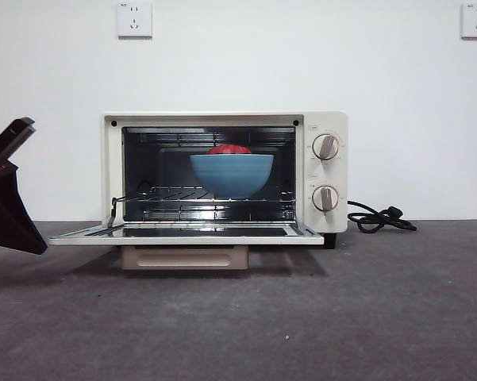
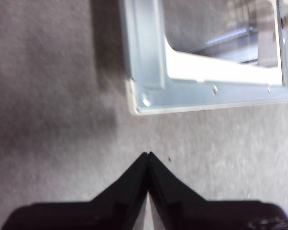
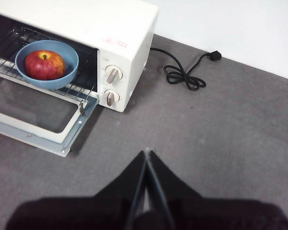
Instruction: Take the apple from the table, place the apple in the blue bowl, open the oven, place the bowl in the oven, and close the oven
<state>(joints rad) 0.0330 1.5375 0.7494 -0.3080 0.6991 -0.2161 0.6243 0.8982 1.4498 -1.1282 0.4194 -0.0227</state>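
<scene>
The toaster oven (image 1: 225, 178) is seen standing on the dark grey tabletop (image 1: 365, 309) with its glass door (image 1: 186, 232) dropped flat and fully open, the tan handle (image 1: 185, 256) hanging below the door's front edge. The blue bowl (image 1: 232, 174) is set on the wire rack (image 1: 182, 194) inside the cavity, and the red apple (image 1: 228, 149) is held within it, only its top showing above the rim in the front view; in the right wrist view the apple (image 3: 44, 65) is seen lying in the middle of the bowl (image 3: 67, 72). The left hand (image 2: 148, 154) is held low above the tabletop, just off a corner of the open door's metal frame (image 2: 148, 72), its two jaws pressed together and gripping nothing; in the front view it is shown as a dark shape (image 1: 4, 190) at the left edge, apart from the door. The right hand (image 3: 147, 152) is poised higher, well back from the oven on the knob side, its jaws likewise pressed together and empty. The black cord (image 3: 184, 74) is coiled on the tabletop beside the oven. Two wall sockets (image 1: 134, 19) are seen on the white wall behind.
</scene>
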